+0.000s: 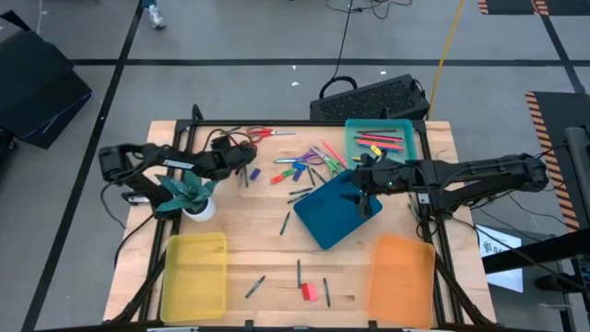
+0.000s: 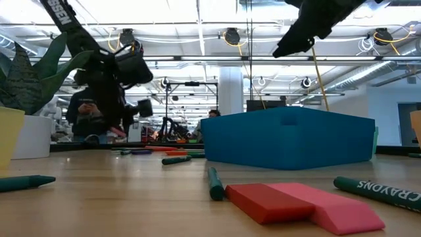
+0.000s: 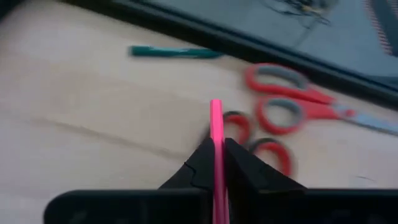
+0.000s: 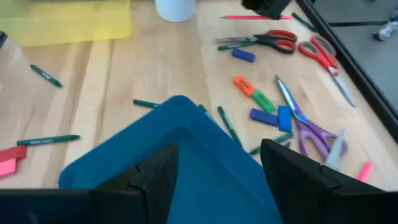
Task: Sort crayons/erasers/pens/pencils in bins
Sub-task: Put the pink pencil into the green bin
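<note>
My left gripper (image 1: 244, 159) stands at the table's far left, shut on a thin pink stick (image 3: 216, 124), close to red scissors (image 3: 292, 106). My right gripper (image 4: 217, 168) hangs open above the far corner of the dark blue bin (image 1: 336, 210) with nothing between its fingers. The low view shows it well above the bin (image 2: 289, 138). The teal bin (image 1: 380, 138) at the far right holds pink and red sticks. The yellow bin (image 1: 195, 277) and the orange bin (image 1: 401, 267) stand along the near edge. A red eraser (image 2: 270, 201) and a pink eraser (image 2: 335, 210) lie flat between them. My left gripper pinches the pink stick between its two fingers (image 3: 239, 165). The stick runs along the fingers, and its free end (image 3: 216, 106) juts out ahead of the fingertips. Whether the stick is clear of the table, I cannot tell.
A potted plant (image 1: 194, 195) stands beside my left arm. Loose pens, crayons, small blocks and purple scissors (image 4: 305, 127) lie scattered between the two grippers. Green crayons (image 1: 297, 272) lie near the erasers. A dark case (image 1: 373, 97) sits beyond the far edge.
</note>
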You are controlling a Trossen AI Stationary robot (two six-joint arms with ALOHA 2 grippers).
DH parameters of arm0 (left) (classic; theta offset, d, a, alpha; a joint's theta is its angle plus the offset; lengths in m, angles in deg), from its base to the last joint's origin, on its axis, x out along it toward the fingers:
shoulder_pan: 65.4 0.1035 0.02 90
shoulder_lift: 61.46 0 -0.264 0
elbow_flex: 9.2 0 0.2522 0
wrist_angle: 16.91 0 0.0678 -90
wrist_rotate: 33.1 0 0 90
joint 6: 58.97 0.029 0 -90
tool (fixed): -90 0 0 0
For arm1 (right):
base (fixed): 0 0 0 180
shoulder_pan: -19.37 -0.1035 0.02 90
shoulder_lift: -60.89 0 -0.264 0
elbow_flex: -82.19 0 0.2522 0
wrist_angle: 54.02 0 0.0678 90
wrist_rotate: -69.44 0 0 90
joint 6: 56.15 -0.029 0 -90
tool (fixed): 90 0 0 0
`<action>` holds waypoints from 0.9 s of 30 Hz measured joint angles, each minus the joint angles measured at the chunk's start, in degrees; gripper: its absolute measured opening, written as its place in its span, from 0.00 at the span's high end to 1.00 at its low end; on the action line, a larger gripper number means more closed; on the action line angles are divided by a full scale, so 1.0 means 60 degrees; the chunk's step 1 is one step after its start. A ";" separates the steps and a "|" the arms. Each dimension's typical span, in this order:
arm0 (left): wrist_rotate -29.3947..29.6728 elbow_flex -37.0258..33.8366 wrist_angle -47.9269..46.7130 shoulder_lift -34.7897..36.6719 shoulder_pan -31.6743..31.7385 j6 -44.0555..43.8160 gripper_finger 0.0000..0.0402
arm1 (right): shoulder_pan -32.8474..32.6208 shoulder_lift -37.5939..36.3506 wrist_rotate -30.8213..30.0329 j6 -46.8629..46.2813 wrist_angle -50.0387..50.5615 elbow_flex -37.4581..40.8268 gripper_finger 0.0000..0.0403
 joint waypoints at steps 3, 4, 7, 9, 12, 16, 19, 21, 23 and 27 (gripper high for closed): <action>-0.0511 -0.0002 0.0358 0.0482 -0.0252 0.0559 0.93 | -0.0120 0.0264 -0.0001 -0.0005 -0.0487 0.0000 0.45; -0.0649 0.0015 0.0662 0.0571 -0.0380 0.0772 0.93 | -0.0132 0.0332 -0.0004 -0.0026 -0.0643 0.0000 0.45; -0.1026 -0.0010 0.1557 0.0875 -0.0853 0.1606 0.93 | -0.0127 0.0598 -0.0005 -0.0278 -0.0998 0.0000 0.45; -0.1290 0.0019 0.2441 0.0983 -0.1237 0.2043 0.93 | -0.0125 0.0769 -0.0004 -0.0276 -0.0925 0.0004 0.45; -0.1842 0.0012 0.3793 0.1064 -0.1706 0.2860 0.93 | -0.0121 0.1048 -0.0029 0.0059 -0.0942 0.0031 0.45; -0.2783 0.0016 0.5264 0.1082 -0.2162 0.4069 0.93 | -0.0121 0.1325 -0.0039 0.1073 -0.2586 0.0615 0.45; -0.3390 0.0016 0.5764 0.1082 -0.2369 0.4407 0.93 | -0.0125 0.1580 -0.0770 0.3013 -0.4438 0.1107 0.45; -0.3669 0.0016 0.5774 0.1082 -0.2461 0.4200 0.93 | -0.0265 0.1875 -0.2165 0.5067 -0.5071 0.1170 0.45; -0.3914 0.0016 0.5737 0.1082 -0.2547 0.3765 0.93 | -0.0440 0.2387 -0.3610 0.7262 -0.5830 0.1091 0.45; -0.4334 0.0016 0.5754 0.1082 -0.2746 0.2930 0.93 | -0.0631 0.3440 -0.4353 1.0575 -0.8063 0.0799 0.45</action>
